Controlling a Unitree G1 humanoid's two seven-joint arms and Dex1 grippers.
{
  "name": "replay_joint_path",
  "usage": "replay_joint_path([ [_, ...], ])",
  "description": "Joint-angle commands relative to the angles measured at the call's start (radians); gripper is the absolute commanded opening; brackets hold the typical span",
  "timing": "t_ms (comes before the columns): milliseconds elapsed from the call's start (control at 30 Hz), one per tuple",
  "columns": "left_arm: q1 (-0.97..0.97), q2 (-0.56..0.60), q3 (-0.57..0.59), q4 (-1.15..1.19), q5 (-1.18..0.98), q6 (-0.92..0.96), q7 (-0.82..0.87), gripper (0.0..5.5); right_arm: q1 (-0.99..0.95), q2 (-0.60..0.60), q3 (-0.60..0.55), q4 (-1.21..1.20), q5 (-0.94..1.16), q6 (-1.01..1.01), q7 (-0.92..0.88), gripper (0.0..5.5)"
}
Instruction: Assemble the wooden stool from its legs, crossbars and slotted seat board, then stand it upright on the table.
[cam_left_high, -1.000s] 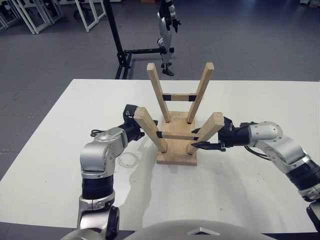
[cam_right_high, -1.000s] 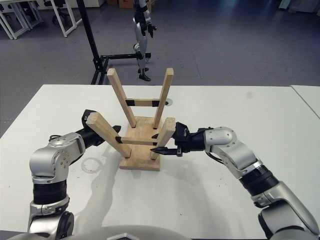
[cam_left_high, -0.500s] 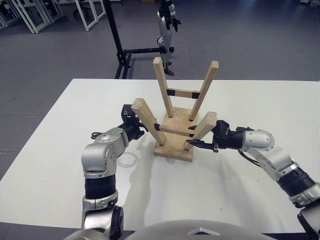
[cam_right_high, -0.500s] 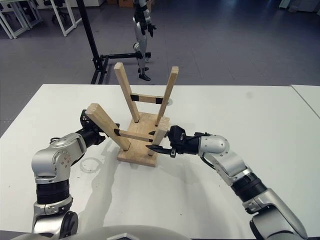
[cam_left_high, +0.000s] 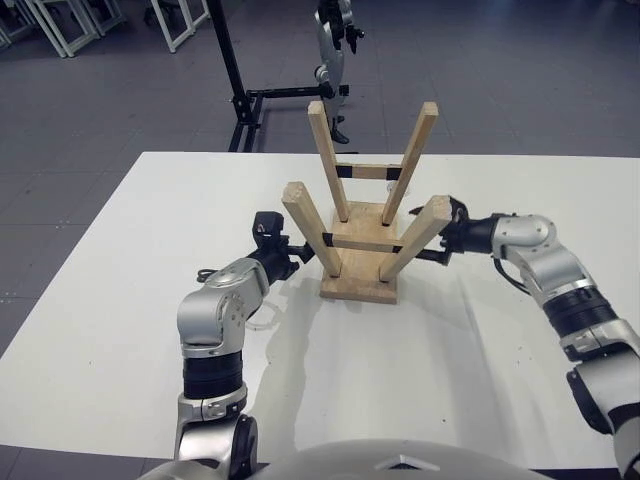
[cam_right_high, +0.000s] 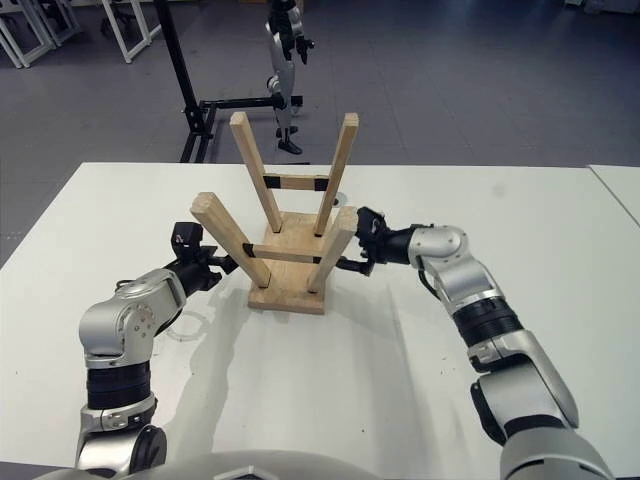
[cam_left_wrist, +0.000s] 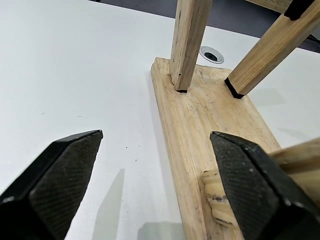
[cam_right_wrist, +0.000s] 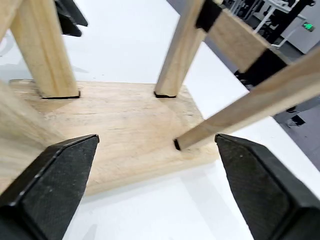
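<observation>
Our left claw (cam_left_wrist: 156, 167) and right claw (cam_right_wrist: 156, 170) gaped beside the inverted stool (cam_left_high: 358, 288); we needed even grips on opposite legs (cam_left_high: 312, 230).

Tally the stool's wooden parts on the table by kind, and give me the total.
Legs: 4
Crossbars: 2
Seat board: 1
Total: 7
</observation>
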Motion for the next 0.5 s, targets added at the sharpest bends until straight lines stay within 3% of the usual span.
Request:
replay_joint_path([
  [33,0.029,0.003,-0.001,-0.013,-0.009,-0.001,0.016,4.03,0.019,-0.12,-0.137,-0.021,-0.059,0.093,-0.095,4.36],
  [100,0.039,0.009,0.008,-0.018,-0.015,-0.004,0.022,4.03,0.058,-0.113,-0.268,-0.14,-0.016,0.207,-0.219,4.36],
  [233,0.056,0.019,0.018,-0.033,-0.019,0.002,0.028,4.03,0.1,0.098,-0.49,-0.694,0.423,0.646,-0.526,3.52],
  [333,0.065,0.026,0.015,-0.041,-0.024,0.011,0.027,4.03,0.089,0.257,-0.554,-0.932,0.636,0.793,-0.835,3.31],
  [500,0.072,0.034,0.012,-0.043,-0.03,0.013,0.03,4.03,0.121,0.34,-0.556,-1.076,0.804,0.905,-1.067,3.31],
])
